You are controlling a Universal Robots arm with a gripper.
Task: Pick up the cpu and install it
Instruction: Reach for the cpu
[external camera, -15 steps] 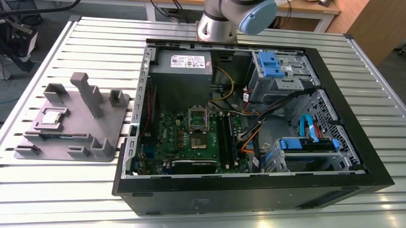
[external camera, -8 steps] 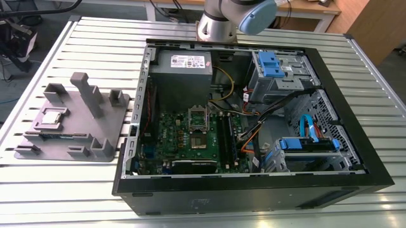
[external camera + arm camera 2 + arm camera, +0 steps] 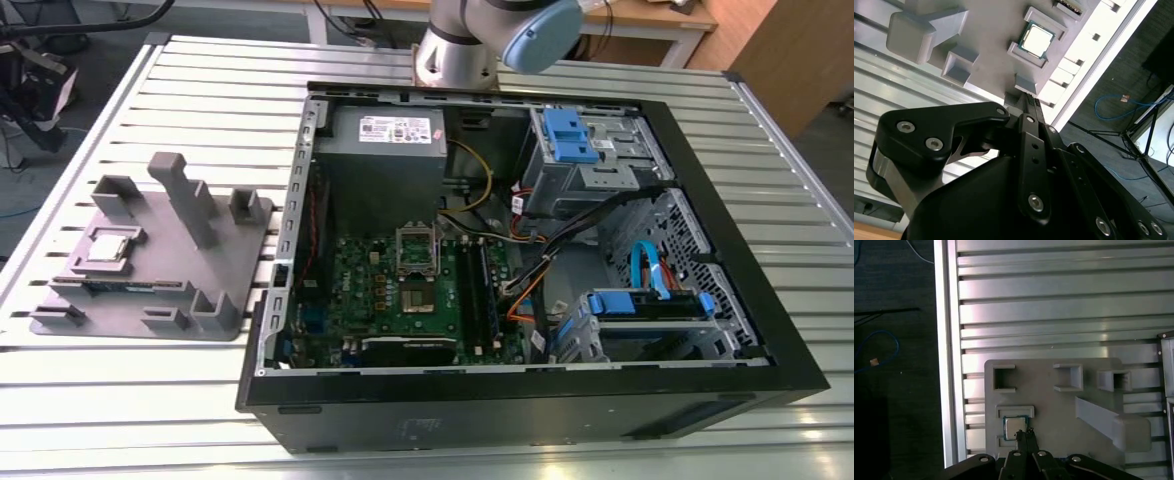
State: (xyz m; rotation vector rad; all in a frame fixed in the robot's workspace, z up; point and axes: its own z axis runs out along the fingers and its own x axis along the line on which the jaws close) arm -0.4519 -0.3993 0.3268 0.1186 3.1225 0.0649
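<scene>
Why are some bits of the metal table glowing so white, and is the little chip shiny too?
In the first wrist view, light bounces off the ribbed table, making bright bands; in the second wrist view its edge washes out white and the cpu shows a pale sheen on top; in the exterior view the light is more even, though the computer case is shadowy inside.

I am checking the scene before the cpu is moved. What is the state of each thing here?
cpu: lying flat in its tray recess, not gripped.
gripper: shut, empty, held up away from the cpu.
tray: flat on the table, holding the cpu.
computer case: on its side, open.
</scene>
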